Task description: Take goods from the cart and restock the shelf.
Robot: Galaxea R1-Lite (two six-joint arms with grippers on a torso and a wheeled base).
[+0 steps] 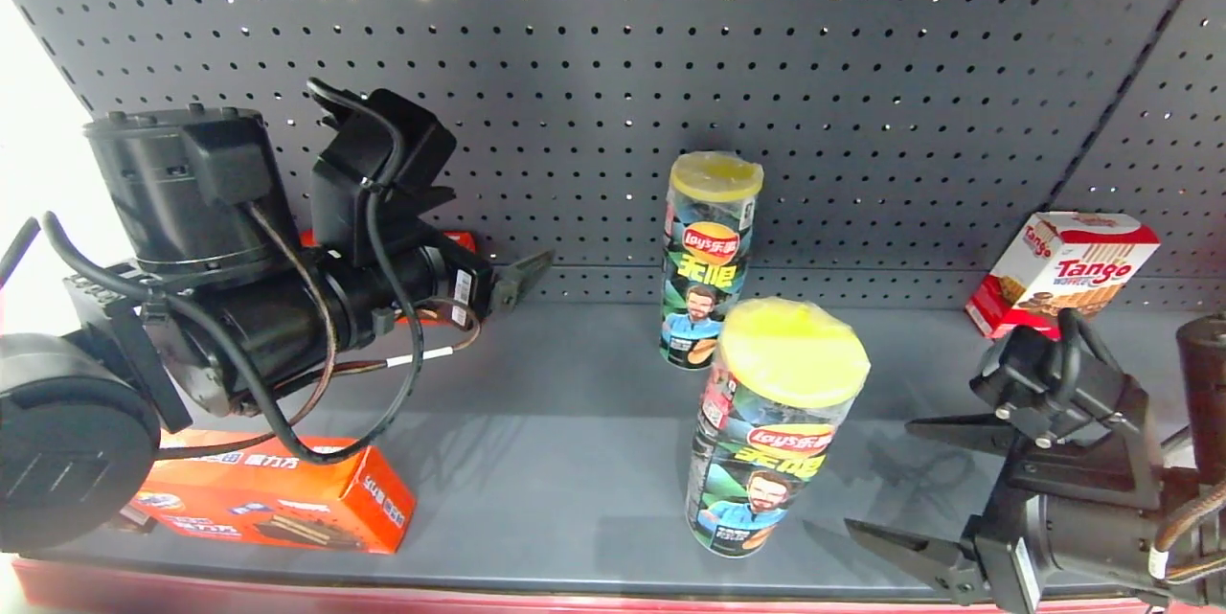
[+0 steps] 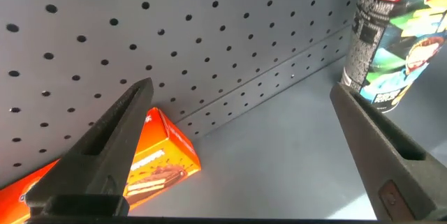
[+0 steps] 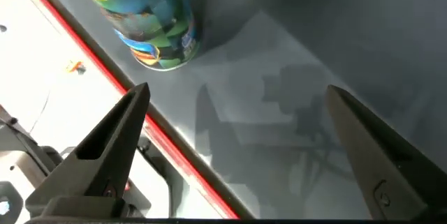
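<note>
Standing on the grey shelf (image 1: 536, 442) are two chip cans with yellow lids. The rear can (image 1: 707, 260) is upright close to the pegboard back panel (image 1: 613, 68). The front can (image 1: 771, 427) is upright near the shelf's red front lip (image 1: 383, 595), a little to the right of the rear one and not touching it.

The left tool (image 2: 241, 126) hangs over the shelf's left rear, its fingers spread wide with nothing between them. The head view shows both dark fingertips of it, poking out past the wrist. The left wrist view shows both fingers, and beyond them an orange snack box (image 2: 157, 158) lying against the foot of the back panel; from the head camera the arm mostly hides this box. That wrist view also catches the rear can's lower part off to one side, just beyond the right fingertip.

The right tool (image 1: 891, 480) sits low at the shelf's front right, fingers spread and empty. It is to the right of the front can and clear of it. The right wrist view shows that can's base standing just inside the red lip, a detail the head view gives only at an angle.

A second orange box (image 1: 278, 499) lies flat at the front left beneath the left arm. A red-and-white wafer box (image 1: 1063, 269) stands tilted at the right rear by the back panel.
</note>
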